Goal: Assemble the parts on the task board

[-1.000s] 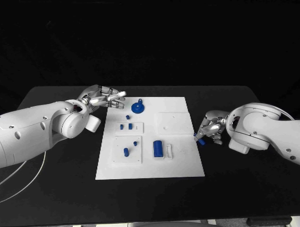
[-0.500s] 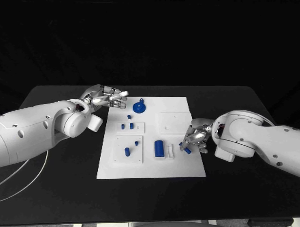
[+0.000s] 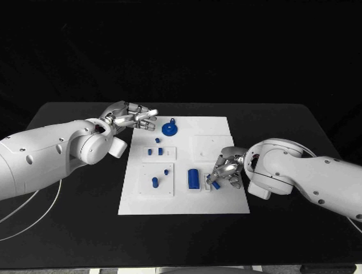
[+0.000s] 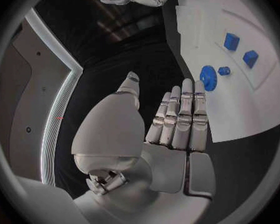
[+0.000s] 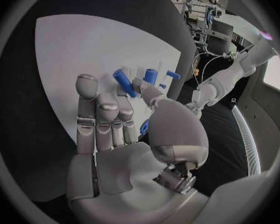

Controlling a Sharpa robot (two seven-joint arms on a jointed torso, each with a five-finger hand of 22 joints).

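- My right hand (image 3: 224, 171) is over the right side of the task board (image 3: 222, 200), fingers curled round a small blue part (image 3: 215, 185) that shows just below them in the head view.
- In my right wrist view that hand (image 5: 124, 134) has its fingers standing side by side with the thumb folded across; a bit of blue (image 5: 144, 128) sits tucked behind the thumb.
- Just beside my right hand, a blue cylinder (image 3: 192, 178) lies in its white cradle on the board.
- My left hand (image 3: 131, 119) hangs above the black bench (image 3: 74, 120) just off the board's far left corner, holding nothing, fingers extended.
- In my left wrist view its fingers (image 4: 180, 119) are straight and close together, pointing toward the blue round part (image 4: 208, 77).
- That round part (image 3: 169, 129) rests near the board's far edge; two short blue pegs (image 3: 154, 152) stand in a small plate, and two more (image 3: 154, 181) on the plate nearer me.
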